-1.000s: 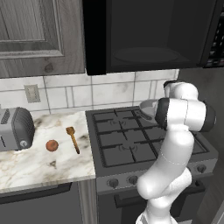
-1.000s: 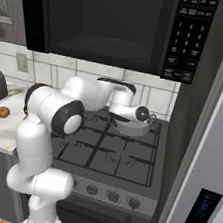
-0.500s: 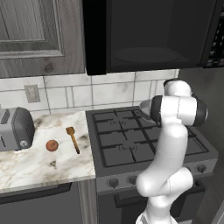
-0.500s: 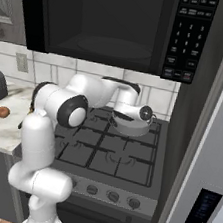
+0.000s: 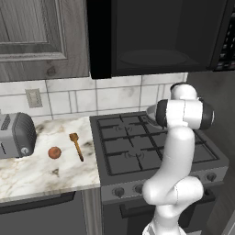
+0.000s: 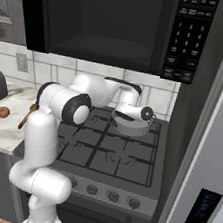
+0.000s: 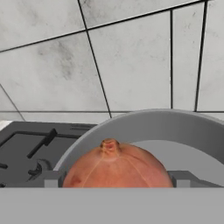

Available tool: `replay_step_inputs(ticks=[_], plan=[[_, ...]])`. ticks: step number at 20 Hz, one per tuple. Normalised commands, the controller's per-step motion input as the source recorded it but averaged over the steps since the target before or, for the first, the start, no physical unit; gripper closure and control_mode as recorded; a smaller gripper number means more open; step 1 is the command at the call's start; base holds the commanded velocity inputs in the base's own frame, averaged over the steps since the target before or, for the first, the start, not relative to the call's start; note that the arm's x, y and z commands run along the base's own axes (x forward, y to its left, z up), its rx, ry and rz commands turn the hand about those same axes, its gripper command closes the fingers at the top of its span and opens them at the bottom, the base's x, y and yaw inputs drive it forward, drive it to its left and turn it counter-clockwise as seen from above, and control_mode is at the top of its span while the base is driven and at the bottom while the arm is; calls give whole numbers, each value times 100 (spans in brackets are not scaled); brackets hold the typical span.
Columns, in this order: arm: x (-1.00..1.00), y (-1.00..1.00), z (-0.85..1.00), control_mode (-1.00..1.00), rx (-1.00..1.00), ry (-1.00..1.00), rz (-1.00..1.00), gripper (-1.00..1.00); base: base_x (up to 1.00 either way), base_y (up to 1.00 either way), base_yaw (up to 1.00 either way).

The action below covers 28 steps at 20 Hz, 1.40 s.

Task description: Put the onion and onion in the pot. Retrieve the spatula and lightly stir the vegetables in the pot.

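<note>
Carrying the 1st onion to the pot is the step in hand, judging by all 3 views.

From the left base view, the 2nd onion (image 5: 54, 153) sits on the marble tabletop (image 5: 41, 172), just beside the spatula (image 5: 76, 146), which lies near the stove's edge. A toaster (image 5: 16, 134) stands further left. The arm reaches toward the back right burner, its own body hiding most of the pot.

From the right base view, the gripper (image 6: 128, 117) hangs over the grey pot (image 6: 129, 128) on the rear right burner. The 2nd onion (image 6: 2, 112) and the spatula (image 6: 28, 116) lie well apart from it, on the tabletop.

From the hand view, 1 onion (image 7: 117, 166) sits between the fingertips (image 7: 49, 179), jaws wide around it, so the gripper appears to hold it. The pot's rim (image 7: 144, 117) curves behind it, with tiled wall beyond.

Next, I judge, the jaws must part fully to let this onion drop inside, then the arm must swing back to the tabletop for the other.
</note>
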Motion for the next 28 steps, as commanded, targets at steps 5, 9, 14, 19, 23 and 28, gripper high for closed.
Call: replay_step_inputs(ticks=[5,9,14,19,23,28], plan=[[18,0,-6,-100,0,3,0,100,0,0,0],[10,0,-10,-100,0,6,0,100,0,0,0],[8,0,-12,-100,-1,1,0,100,0,0,0],[8,0,-8,-100,-1,0,0,100,0,0,0],[6,0,-10,-100,-4,0,0,100,0,0,0],[5,0,-6,-100,-3,0,0,-100,0,0,0]])
